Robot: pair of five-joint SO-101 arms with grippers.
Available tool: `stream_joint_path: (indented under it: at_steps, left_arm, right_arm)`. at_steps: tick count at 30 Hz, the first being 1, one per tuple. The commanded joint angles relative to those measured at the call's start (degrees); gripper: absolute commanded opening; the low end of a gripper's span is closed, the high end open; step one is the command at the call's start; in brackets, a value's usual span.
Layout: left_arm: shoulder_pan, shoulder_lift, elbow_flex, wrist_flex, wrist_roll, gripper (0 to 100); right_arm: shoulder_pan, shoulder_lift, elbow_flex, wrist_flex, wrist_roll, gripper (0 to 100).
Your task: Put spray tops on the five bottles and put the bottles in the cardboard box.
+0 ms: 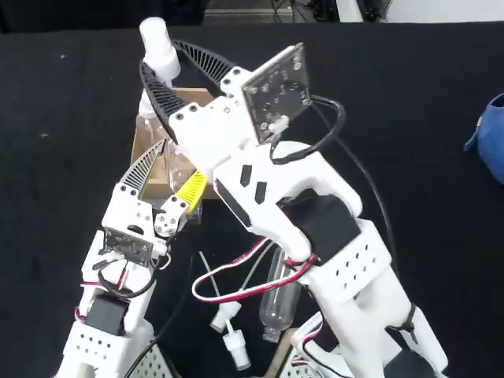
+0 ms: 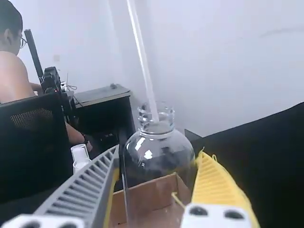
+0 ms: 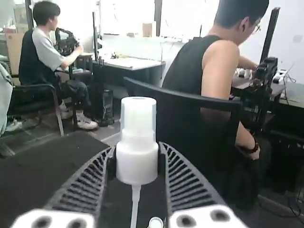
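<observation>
My left gripper (image 1: 175,169) (image 2: 159,161) is shut on a clear bottle (image 1: 179,161) (image 2: 159,152), which it holds upright over the cardboard box (image 1: 143,150) (image 2: 152,199). Above it, my right gripper (image 1: 163,63) (image 3: 137,152) is shut on a white spray top (image 1: 160,49) (image 3: 137,142). The top's thin tube (image 2: 142,61) hangs down and its end is inside the bottle's open neck. The top itself is well above the neck. Another bottle with a spray top (image 1: 148,106) (image 2: 80,159) stands in the box.
One clear bottle (image 1: 279,303) without a top lies on the black table near the arms' bases, with two loose spray tops (image 1: 228,319) (image 1: 236,350) beside it. A blue object (image 1: 490,142) sits at the right edge. People sit at desks behind the table.
</observation>
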Motion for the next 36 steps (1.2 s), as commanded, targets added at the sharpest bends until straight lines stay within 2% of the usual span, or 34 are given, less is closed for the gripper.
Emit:
stream_joint_path:
  at_steps: [1,6,12,36]
  left_arm:
    - [0.4,-0.8,1.4,-1.3,-0.4,3]
    - [0.4,-0.8,1.4,-1.2,-0.4,3]
    - [0.4,-0.8,1.4,-1.2,-0.4,3]
    - [0.4,-0.8,1.4,-1.3,-0.5,3]
  right_arm:
    - [1.2,-2.9,3.1,-4.0,0.5,1.1]
    - [2.1,-7.3,9.1,-10.6,0.5,1.1]
    - [2.4,-12.0,7.3,-9.9,0.4,1.1]
    - [4.1,-12.0,17.2,-15.2,0.5,1.1]
